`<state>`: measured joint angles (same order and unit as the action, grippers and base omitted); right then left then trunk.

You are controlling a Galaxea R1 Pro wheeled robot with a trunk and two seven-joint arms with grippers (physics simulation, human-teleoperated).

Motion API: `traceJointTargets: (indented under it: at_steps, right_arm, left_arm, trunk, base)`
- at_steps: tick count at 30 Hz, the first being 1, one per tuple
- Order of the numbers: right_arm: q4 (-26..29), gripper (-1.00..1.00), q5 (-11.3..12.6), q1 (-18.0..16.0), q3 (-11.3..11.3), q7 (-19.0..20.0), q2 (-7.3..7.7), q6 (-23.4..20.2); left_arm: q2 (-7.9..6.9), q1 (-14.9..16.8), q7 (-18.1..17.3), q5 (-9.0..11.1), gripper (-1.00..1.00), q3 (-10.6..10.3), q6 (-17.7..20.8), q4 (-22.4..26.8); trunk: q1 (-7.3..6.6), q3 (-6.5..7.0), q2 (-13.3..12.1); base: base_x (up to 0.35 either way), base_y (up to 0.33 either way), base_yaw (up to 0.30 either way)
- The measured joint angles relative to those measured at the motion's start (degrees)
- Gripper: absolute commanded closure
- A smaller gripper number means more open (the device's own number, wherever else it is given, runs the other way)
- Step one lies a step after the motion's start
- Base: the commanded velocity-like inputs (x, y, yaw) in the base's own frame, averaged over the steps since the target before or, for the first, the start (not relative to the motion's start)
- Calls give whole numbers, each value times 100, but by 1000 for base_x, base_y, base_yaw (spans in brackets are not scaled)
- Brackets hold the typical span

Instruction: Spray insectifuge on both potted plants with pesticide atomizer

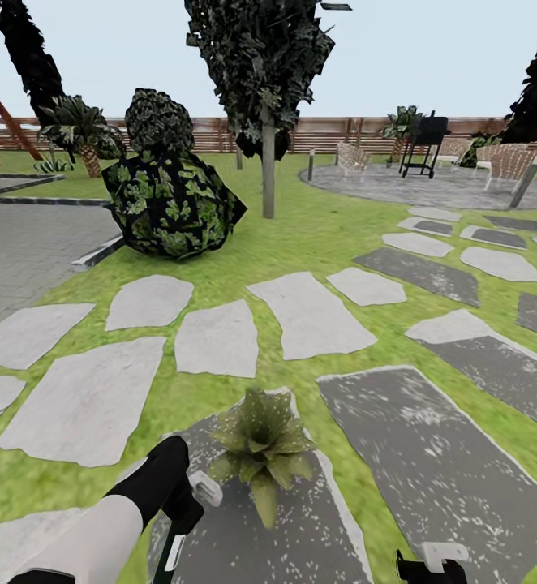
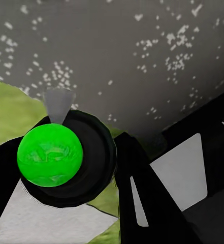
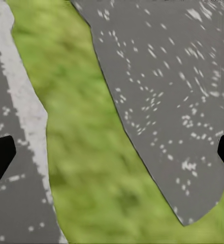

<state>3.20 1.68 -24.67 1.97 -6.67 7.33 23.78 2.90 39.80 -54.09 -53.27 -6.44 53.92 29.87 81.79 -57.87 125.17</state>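
Nearest, at the bottom left of the head view, the left hand [image 1: 189, 507] hangs low over a dark speckled paving stone [image 1: 301, 519]. In its wrist view the fingers [image 2: 142, 198] are clenched around the pesticide atomizer [image 2: 66, 157], seen end-on: a dark round body topped by a bright green ball, with a pale nozzle cone projecting from it towards the stone. So the bottle's long axis runs roughly along the line of sight of that camera, down at the ground.

The right hand [image 1: 431, 561] shows at the bottom edge on the right; its two dark fingertips [image 3: 0, 155] stand wide apart, released, with only grass [image 3: 86, 152] and paving between them.

Just beyond the left hand, slightly right, one potted plant [image 1: 260, 446] sits on the same stone, close beside the hand. The left arm is clearly nearer; my judgement is that the nozzle needs swinging forward and right onto the rosette.

Farther off lie pale stepping stones [image 1: 309, 316], a dark-leaved shrub [image 1: 171, 203], a tree [image 1: 267, 97] and the fence [image 1: 325, 130].
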Motion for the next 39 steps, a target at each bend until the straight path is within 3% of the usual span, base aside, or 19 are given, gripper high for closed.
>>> traceJointTargets:
  at_steps: [22,39]
  right_arm:
    - [-2,-100,8,-2,0,-4,-4,2]
    - [0,-100,8,-1,0,-4,-3,-1]
  left_arm:
    - [5,-1,0,2,100,1,5,3]
    - [17,0,0,0,100,-17,3,1]
  trunk:
    - [0,0,0]
    - [0,0,0]
  base:
    - [-81,-237,235]
    - [111,-132,34]
